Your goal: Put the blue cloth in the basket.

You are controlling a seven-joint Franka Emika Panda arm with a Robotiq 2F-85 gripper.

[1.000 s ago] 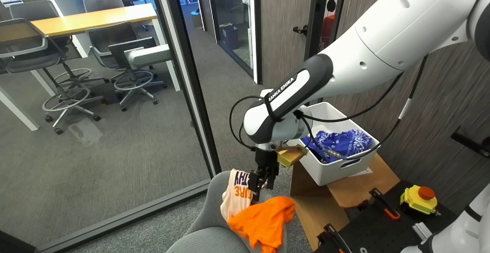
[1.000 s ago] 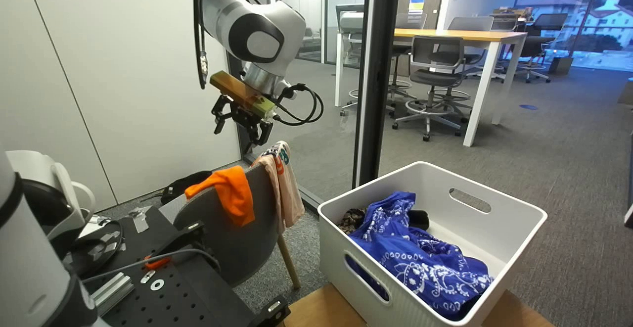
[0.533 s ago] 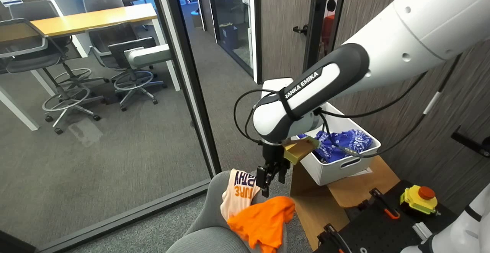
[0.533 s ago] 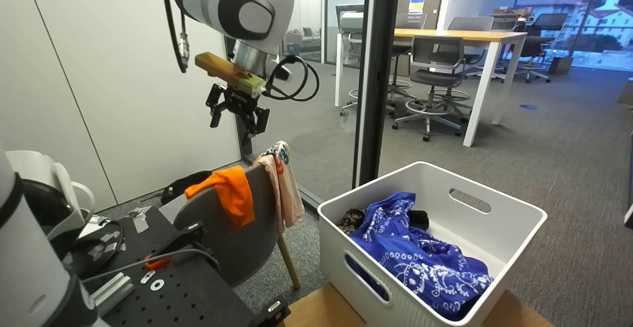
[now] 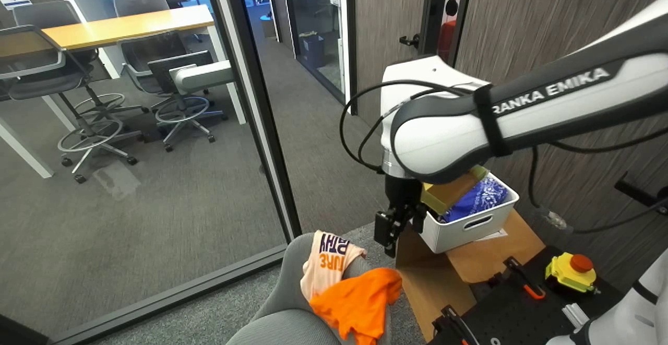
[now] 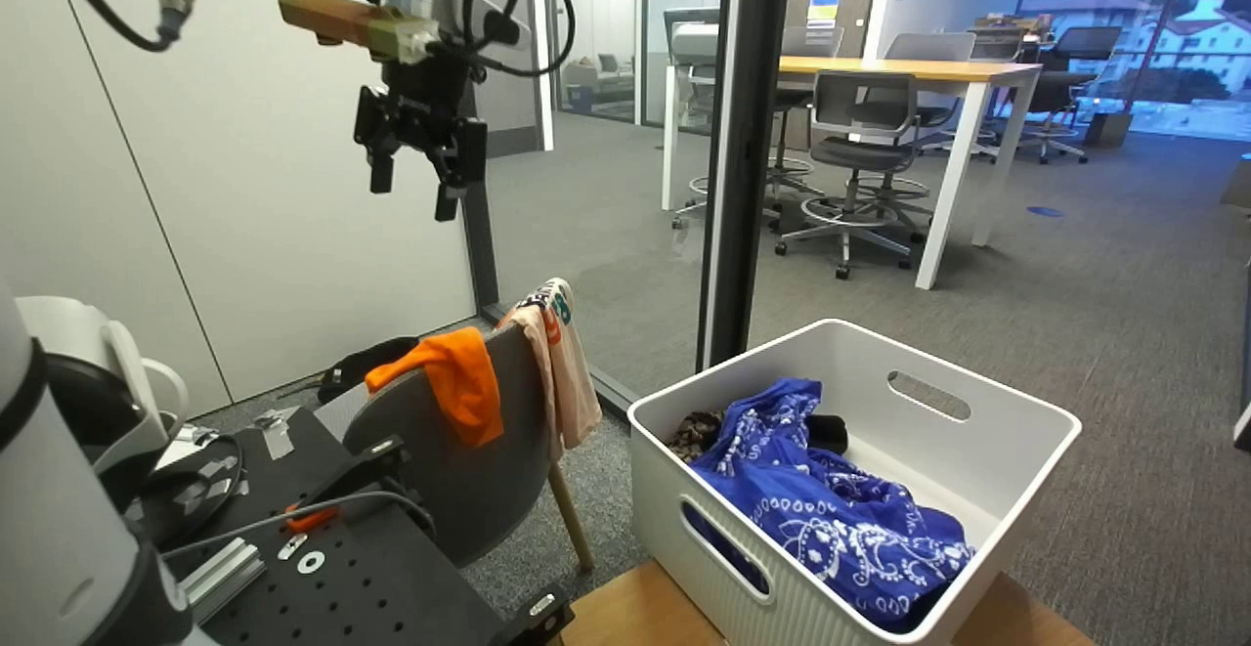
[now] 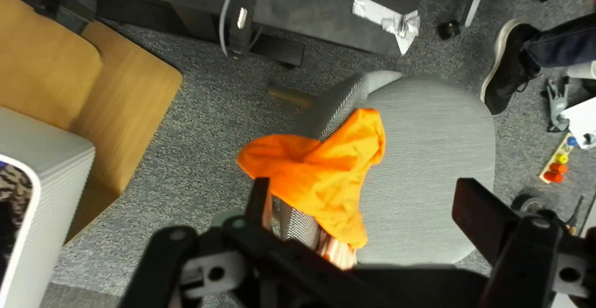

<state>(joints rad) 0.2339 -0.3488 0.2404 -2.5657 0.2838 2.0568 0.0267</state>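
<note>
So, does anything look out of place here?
Perhaps the orange cloth and the lettered cloth: draped over the chair back, an unlikely storage spot, while the blue cloth lies in the basket.

The blue cloth (image 6: 841,524) is royal blue, printed with white floral motifs. The basket (image 6: 655,490) is white. The orange cloth (image 7: 321,173) is a solid, vivid orange. The peach cloth (image 5: 324,268) bears navy and orange lettering. The chair (image 7: 428,168) is grey, the gripper (image 6: 414,194) black. A yellow housing (image 5: 563,275) carries a red button (image 5: 581,263).
</note>
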